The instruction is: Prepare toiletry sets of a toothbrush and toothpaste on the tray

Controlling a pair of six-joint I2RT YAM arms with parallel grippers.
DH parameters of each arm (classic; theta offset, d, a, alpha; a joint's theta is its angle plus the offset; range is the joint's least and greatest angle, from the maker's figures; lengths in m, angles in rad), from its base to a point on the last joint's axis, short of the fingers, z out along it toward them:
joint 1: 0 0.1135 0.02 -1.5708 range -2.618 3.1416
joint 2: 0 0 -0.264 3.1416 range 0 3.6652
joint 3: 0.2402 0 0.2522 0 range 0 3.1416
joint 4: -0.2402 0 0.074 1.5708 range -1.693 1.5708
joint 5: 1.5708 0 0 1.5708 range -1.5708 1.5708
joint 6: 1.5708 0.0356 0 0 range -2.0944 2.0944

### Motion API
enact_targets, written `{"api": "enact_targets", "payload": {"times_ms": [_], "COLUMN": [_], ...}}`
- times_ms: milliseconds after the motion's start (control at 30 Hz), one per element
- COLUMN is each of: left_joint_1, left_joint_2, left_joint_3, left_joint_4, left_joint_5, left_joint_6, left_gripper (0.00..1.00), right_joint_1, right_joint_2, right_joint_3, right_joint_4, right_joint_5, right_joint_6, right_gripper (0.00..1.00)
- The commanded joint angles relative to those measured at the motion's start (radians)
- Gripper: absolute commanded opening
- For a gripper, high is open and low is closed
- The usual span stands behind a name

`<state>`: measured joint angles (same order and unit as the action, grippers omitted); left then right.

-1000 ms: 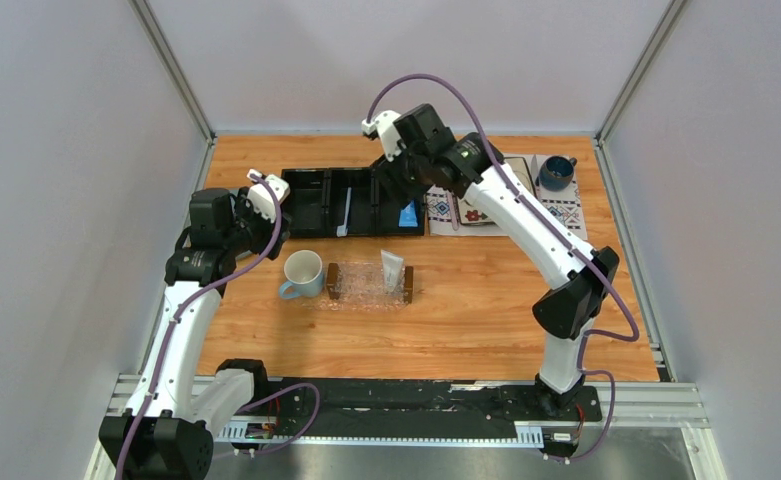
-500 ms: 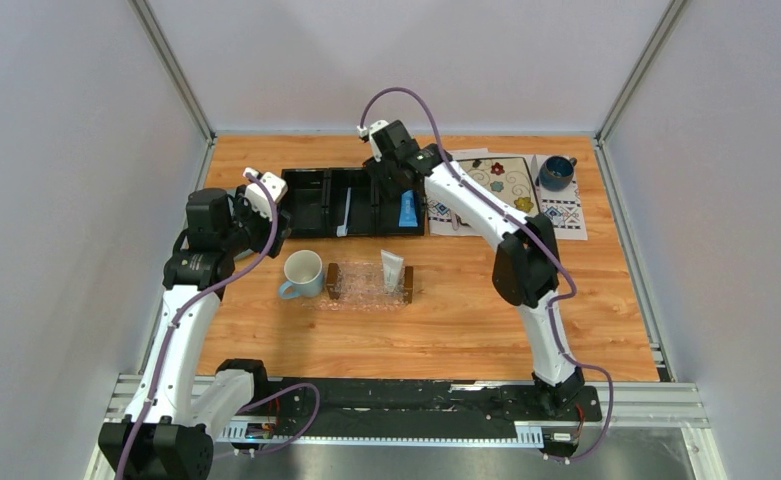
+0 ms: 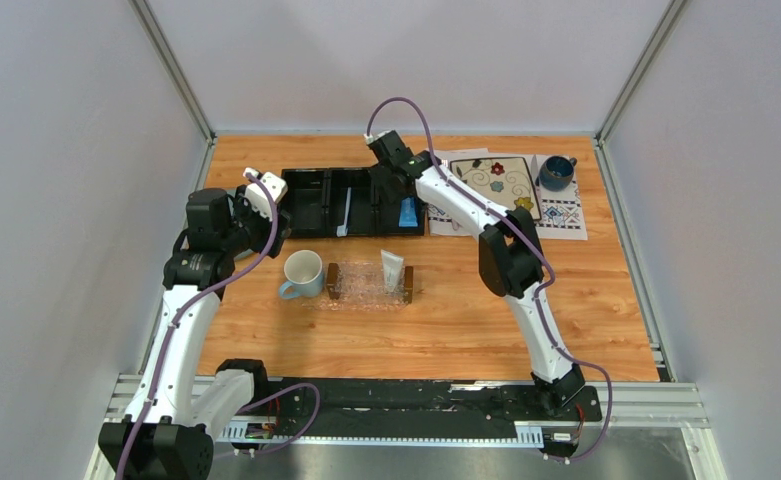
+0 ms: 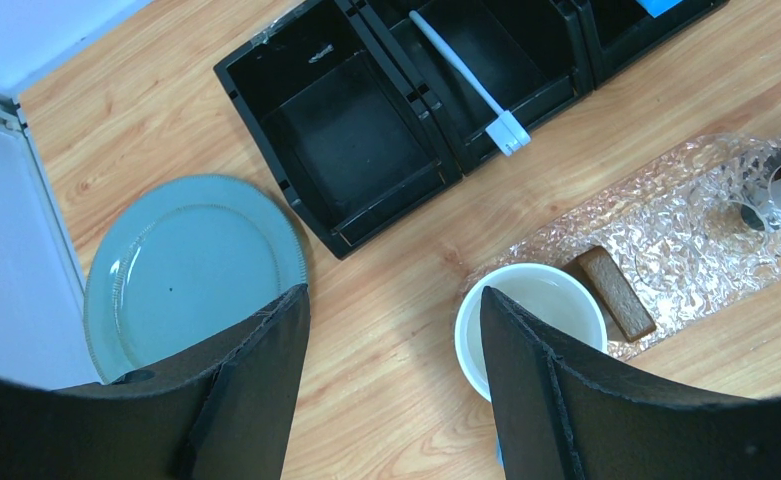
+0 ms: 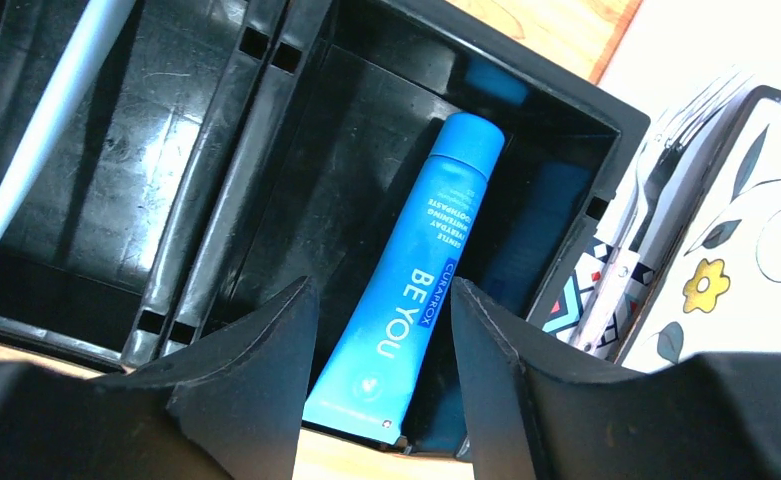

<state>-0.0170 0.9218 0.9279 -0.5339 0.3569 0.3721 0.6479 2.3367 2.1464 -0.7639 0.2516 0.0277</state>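
Observation:
The pale toothbrush lies in the middle compartment of the black organizer. A blue toothpaste tube lies in the organizer's right compartment. My right gripper hovers just over that tube, open, one finger on each side of it and nothing gripped. The clear tray with brown end bars holds a white toothpaste tube at its right end. My left gripper hangs open and empty over bare wood, left of the tray.
A white mug stands against the tray's left end. A teal plate lies under my left arm. Right of the organizer are a floral plate, a fork on a patterned mat, and a dark blue mug.
My right arm stretched out and came down to the organizer's right compartment, over the blue tube, its jaws narrowing a little. The left arm stayed still.

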Motion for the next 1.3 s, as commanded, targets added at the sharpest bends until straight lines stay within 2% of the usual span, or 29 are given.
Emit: {"api": "enact_targets", "payload": {"times_ms": [0,633,1267], "left_joint_1": [0.008,0.008,0.008], "left_joint_2": [-0.009,-0.018,-0.009], "left_joint_3": [-0.008,-0.032,-0.046], "left_joint_4": [0.034,0.043,0.055], "left_joint_5": [0.011,0.016,0.007], "left_joint_6": [-0.004,0.01,0.024], "left_gripper": [0.71,0.71,0.71], "right_joint_1": [-0.005,-0.005,-0.025], "right_joint_2": [0.001,0.041,0.112], "right_joint_3": [0.027,-0.005,0.018], "right_joint_4": [0.035,-0.009,-0.054], "right_joint_5": [0.043,0.095,-0.032], "right_joint_6": [0.041,0.034,0.094], "right_gripper": [0.56,0.58,0.57]}}
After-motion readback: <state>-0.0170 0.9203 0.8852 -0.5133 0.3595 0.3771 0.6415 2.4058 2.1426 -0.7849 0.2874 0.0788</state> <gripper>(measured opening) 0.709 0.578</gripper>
